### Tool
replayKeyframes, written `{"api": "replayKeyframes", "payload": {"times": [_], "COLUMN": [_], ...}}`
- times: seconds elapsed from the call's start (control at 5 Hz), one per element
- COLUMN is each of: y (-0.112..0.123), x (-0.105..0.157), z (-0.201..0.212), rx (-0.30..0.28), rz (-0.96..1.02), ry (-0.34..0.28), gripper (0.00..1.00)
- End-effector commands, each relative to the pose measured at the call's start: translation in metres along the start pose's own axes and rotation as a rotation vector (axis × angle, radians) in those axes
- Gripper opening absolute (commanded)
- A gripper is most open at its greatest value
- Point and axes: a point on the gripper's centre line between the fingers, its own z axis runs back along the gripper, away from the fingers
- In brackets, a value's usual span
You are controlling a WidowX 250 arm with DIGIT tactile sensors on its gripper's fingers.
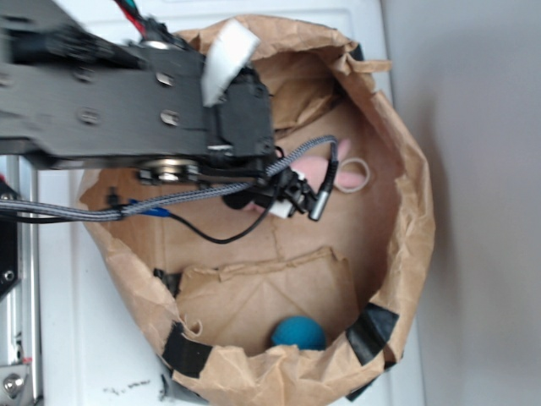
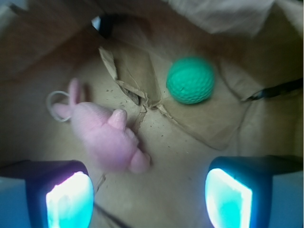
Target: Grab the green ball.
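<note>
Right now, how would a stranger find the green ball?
Look inside the brown paper bag, on its creased floor. Past the pink plush toy lies the green ball: round, dimpled, mint green, smaller than the toy.

In the wrist view, the small mint-green dimpled ball [image 2: 190, 80] lies on the crumpled brown paper bag's [image 2: 199, 123] floor, right of the pink plush toy [image 2: 107, 135], apart from it. The metal ring [image 2: 56, 105] sits at the toy's left end.

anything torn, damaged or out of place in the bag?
Yes. The paper bag is worn: its floor is ripped into loose flaps in the wrist view, right beside the green ball, and the crumpled rim is patched with black tape. The pink plush toy lies on its side. The hand is open and holds nothing.
</note>
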Motion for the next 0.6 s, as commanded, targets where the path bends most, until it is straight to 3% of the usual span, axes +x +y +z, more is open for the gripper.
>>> {"api": "replayKeyframes", "payload": {"times": [0.0, 0.2, 0.4], "y": [-0.011, -0.013, 0.0], "x": [0.036, 0.043, 0.042], "z": [-0.021, -0.04, -0.024], "rx": [0.023, 0.079, 0.097], "rz": [0.175, 0.26, 0.256], "ry": [-0.06, -0.077, -0.054], "gripper": [1.0, 1.0, 1.0]}}
